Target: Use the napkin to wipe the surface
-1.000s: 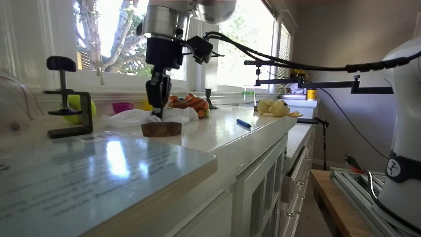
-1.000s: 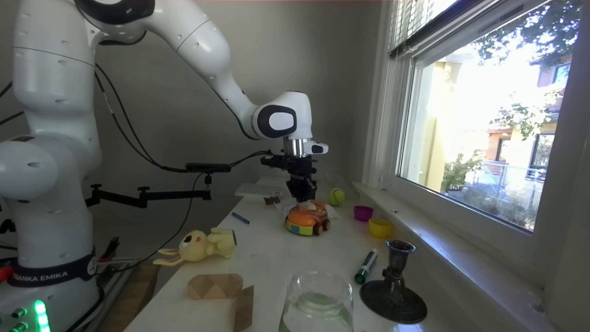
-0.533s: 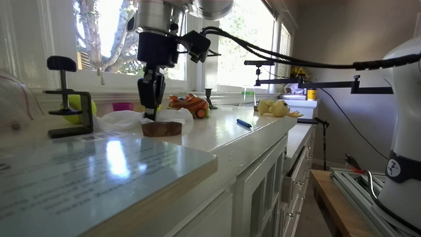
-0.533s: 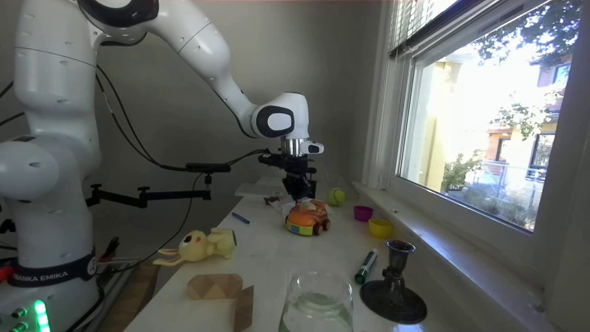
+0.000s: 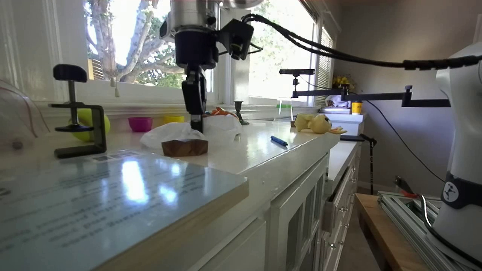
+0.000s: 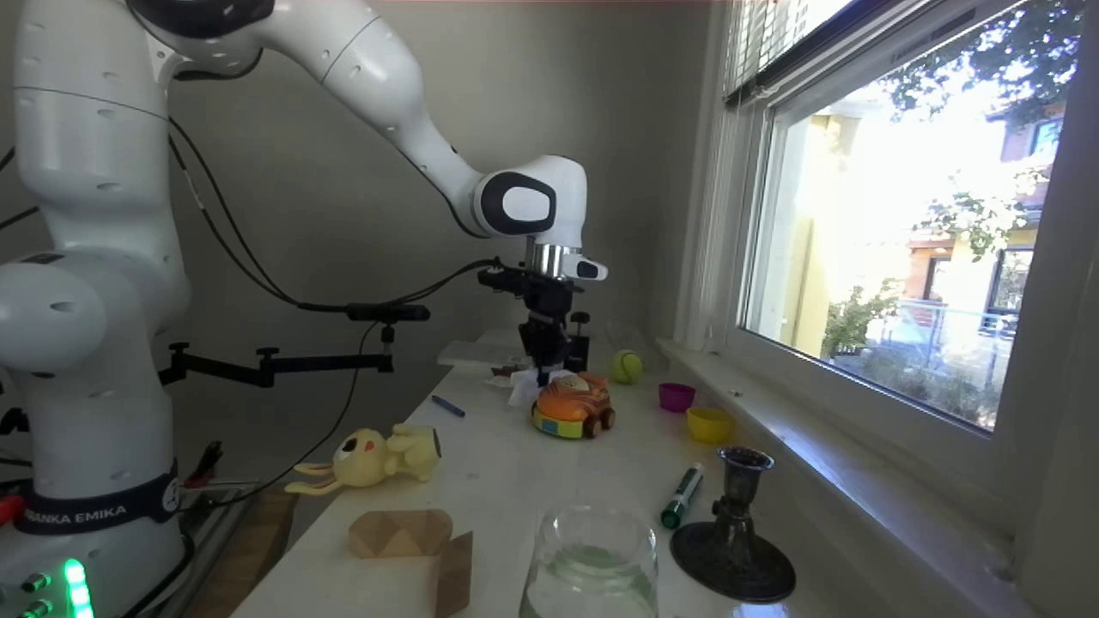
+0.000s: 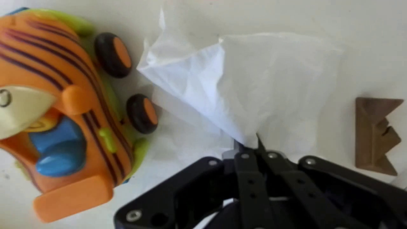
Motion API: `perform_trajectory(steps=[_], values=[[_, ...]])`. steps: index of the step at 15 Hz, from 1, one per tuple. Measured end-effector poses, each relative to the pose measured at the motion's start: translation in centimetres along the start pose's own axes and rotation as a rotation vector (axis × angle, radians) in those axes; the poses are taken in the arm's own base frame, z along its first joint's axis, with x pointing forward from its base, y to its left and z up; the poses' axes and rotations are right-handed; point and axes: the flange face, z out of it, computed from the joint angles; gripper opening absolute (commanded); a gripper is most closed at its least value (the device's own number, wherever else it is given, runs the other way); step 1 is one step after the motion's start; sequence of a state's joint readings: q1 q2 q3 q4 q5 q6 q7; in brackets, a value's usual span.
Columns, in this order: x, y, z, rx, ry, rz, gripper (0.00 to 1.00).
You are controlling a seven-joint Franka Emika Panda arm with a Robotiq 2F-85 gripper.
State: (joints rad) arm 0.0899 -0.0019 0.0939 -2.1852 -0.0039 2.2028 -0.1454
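A thin white crumpled napkin (image 7: 279, 79) lies spread on the white countertop (image 7: 372, 28) in the wrist view. It also shows in both exterior views (image 5: 169, 134) (image 6: 524, 390). My gripper (image 7: 248, 144) is shut on a pinched-up fold of it. The gripper points straight down, with its fingertips low at the counter (image 5: 196, 130) (image 6: 543, 378). The rest of the napkin drapes out around the fingers onto the counter (image 5: 244, 150). The exact gap between fingertips and counter is hidden by the napkin.
An orange striped toy car (image 7: 79, 105) stands close beside the napkin. A brown folded piece (image 7: 369, 136) lies on its opposite side. A black clamp (image 5: 99, 128), tennis ball (image 6: 626, 366), pink cup (image 6: 677, 396), yellow cup (image 6: 709, 425), blue marker (image 6: 448, 406) and yellow plush (image 6: 378, 459) are nearby.
In an exterior view the gripper and napkin shifted left, then back right past their earlier place, now partly in front of the toy car. The gripper has kept its hold on the napkin.
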Motion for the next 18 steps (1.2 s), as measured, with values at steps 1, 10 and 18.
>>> perform_trajectory(steps=[1, 10, 18], values=[[0.3, 1.0, -0.9, 0.002, 0.014, 0.021, 0.00], [-0.5, 13.9, -10.1, -0.040, 0.154, 0.321, 0.00], [-6.6, 21.1, -5.9, -0.120, -0.031, 0.549, 0.00]])
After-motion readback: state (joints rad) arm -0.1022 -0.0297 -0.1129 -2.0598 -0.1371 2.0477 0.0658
